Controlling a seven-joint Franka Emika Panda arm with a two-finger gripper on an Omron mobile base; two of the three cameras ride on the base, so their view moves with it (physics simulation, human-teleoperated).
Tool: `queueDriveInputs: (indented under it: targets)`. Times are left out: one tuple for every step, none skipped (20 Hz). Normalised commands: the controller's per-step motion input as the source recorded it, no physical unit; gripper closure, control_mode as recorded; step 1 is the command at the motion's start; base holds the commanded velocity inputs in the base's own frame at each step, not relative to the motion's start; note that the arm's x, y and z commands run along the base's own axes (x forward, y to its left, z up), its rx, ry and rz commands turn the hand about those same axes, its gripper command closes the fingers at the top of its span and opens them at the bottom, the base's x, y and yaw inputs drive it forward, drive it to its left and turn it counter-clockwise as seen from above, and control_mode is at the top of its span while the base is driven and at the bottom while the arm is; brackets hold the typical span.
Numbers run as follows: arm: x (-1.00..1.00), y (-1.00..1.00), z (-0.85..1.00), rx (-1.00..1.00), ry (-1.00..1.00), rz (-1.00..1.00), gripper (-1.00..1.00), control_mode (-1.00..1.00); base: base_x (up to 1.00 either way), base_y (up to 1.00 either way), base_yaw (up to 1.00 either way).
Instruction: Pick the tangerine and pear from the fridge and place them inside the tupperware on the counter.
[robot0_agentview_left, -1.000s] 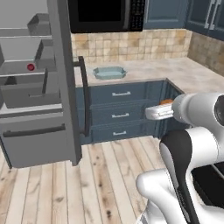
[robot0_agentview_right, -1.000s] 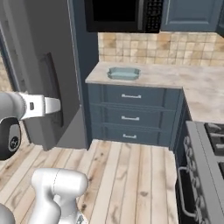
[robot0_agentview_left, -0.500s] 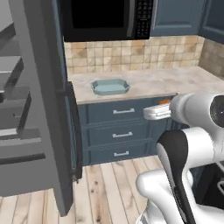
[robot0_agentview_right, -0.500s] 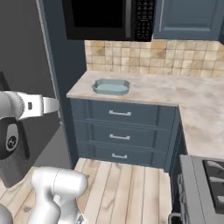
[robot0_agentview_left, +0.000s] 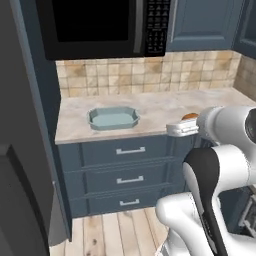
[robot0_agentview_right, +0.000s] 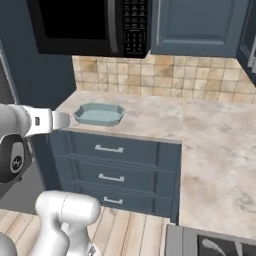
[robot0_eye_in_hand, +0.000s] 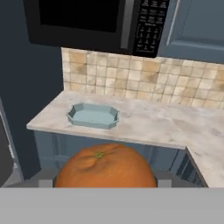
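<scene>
Carrying the tangerine (robot0_eye_in_hand: 106, 167) pinched in the end effector (robot0_agentview_left: 184, 126), the arm faces the counter (robot0_agentview_left: 165, 110); the tupperware (robot0_agentview_left: 113, 118) looks empty, so placing it and fetching the pear remain.

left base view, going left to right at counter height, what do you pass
fridge → tupperware on the counter → tangerine held in the gripper
</scene>
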Motion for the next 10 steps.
queueDriveInputs:
  targets:
    - [0.0, 0.0, 0.0, 0.0, 0.0, 0.0, 1.0, 1.0, 1.0, -0.15, 0.11]
    - [0.0, 0.0, 0.0, 0.0, 0.0, 0.0, 1.0, 1.0, 1.0, -0.03, 0.11]
    - [0.0, 0.0, 0.0, 0.0, 0.0, 0.0, 1.0, 1.0, 1.0, 0.0, 0.09]
    - [0.0, 0.0, 0.0, 0.0, 0.0, 0.0, 1.0, 1.0, 1.0, 0.0, 0.09]
    - [0.0, 0.0, 0.0, 0.0, 0.0, 0.0, 1.0, 1.0, 1.0, 0.0, 0.09]
    - [0.0, 0.0, 0.0, 0.0, 0.0, 0.0, 1.0, 1.0, 1.0, 0.0, 0.09]
    - [0.0, 0.0, 0.0, 0.0, 0.0, 0.0, 1.0, 1.0, 0.93, 0.0, 0.08]
    - [0.0, 0.0, 0.0, 0.0, 0.0, 0.0, 1.0, 1.0, 0.86, 0.0, 0.07]
    - [0.0, 0.0, 0.0, 0.0, 0.0, 0.0, 1.0, 1.0, 0.73, 0.0, 0.07]
    - [0.0, 0.0, 0.0, 0.0, 0.0, 0.0, 1.0, 1.0, 0.62, 0.0, 0.06]
